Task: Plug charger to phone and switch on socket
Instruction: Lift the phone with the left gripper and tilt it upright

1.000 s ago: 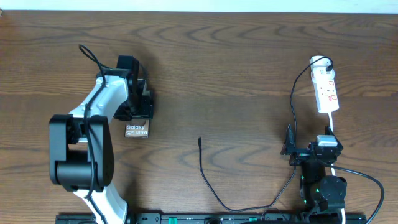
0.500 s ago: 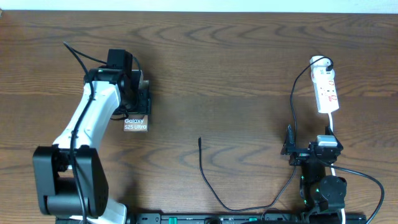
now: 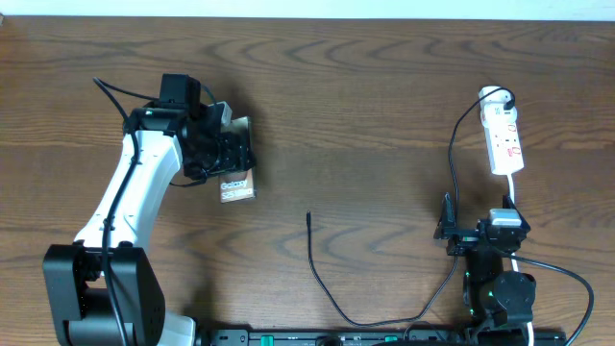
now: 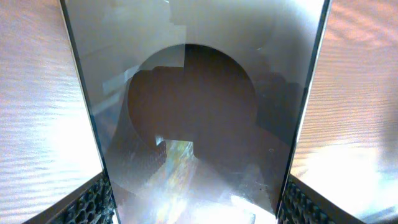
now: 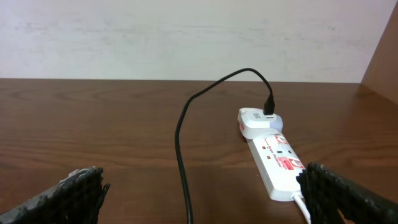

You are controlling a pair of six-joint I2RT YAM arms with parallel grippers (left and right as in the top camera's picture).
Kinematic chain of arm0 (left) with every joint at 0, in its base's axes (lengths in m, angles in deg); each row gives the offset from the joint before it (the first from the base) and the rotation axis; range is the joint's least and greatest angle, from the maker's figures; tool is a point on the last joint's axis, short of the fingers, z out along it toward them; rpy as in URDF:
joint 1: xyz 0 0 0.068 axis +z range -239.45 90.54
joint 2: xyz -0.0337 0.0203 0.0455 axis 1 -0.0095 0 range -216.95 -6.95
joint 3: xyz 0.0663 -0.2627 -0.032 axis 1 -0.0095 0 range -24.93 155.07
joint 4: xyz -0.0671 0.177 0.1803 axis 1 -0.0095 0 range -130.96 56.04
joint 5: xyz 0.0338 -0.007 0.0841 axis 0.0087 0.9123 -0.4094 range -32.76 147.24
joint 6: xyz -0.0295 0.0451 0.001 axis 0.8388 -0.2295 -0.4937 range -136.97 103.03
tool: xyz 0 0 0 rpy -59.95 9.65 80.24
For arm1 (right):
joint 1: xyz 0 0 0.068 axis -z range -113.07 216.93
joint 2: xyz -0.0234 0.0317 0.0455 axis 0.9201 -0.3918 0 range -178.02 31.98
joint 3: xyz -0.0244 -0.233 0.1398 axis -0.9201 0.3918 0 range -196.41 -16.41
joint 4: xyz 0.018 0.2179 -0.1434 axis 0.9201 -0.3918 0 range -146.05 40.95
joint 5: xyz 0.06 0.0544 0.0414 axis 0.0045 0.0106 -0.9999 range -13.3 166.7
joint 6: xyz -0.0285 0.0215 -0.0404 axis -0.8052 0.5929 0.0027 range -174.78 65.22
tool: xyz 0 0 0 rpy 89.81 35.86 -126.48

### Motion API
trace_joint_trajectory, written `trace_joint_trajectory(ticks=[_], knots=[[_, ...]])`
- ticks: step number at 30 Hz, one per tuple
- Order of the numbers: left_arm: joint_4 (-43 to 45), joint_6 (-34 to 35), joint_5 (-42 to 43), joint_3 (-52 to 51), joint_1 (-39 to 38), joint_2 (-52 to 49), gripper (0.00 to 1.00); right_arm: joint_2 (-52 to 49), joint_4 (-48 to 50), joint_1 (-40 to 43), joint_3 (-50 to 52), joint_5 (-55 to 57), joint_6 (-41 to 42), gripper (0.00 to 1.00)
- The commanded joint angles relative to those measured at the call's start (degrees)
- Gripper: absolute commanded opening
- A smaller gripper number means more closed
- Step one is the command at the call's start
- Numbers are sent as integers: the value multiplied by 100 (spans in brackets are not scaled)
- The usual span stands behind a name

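Observation:
The phone, dark with a white "Galaxy S25 Ultra" strip, sits tilted at the table's left, and my left gripper is shut on it. In the left wrist view its glossy screen fills the space between both pads. The charger cable lies mid-table, its free plug tip well right of the phone. Its other end enters a white adapter on the socket at the far right. My right gripper stands open just in front of the socket, nothing between its fingers.
In the right wrist view the charger cable runs between my open fingers and the socket lies close to the right finger. The socket's white cord trails toward the right arm's base. A pale wall stands beyond the table.
My left gripper has carried the phone to the right and a little farther back, turning it so the labelled end swings right. The right arm, cable and socket have not moved.

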Motion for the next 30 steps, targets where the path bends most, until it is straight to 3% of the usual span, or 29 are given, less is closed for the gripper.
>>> trace_joint_trajectory(ticks=[1, 14, 30], knots=[[11, 802, 863, 181, 4, 177, 8, 7, -13, -50, 13, -13, -44, 99], [7, 2638, 2817, 181, 4, 177, 7, 7, -13, -50, 13, -11, -44, 99], [4, 4732, 4074, 181, 4, 177, 8, 7, -13, -50, 15, -13, -44, 99]])
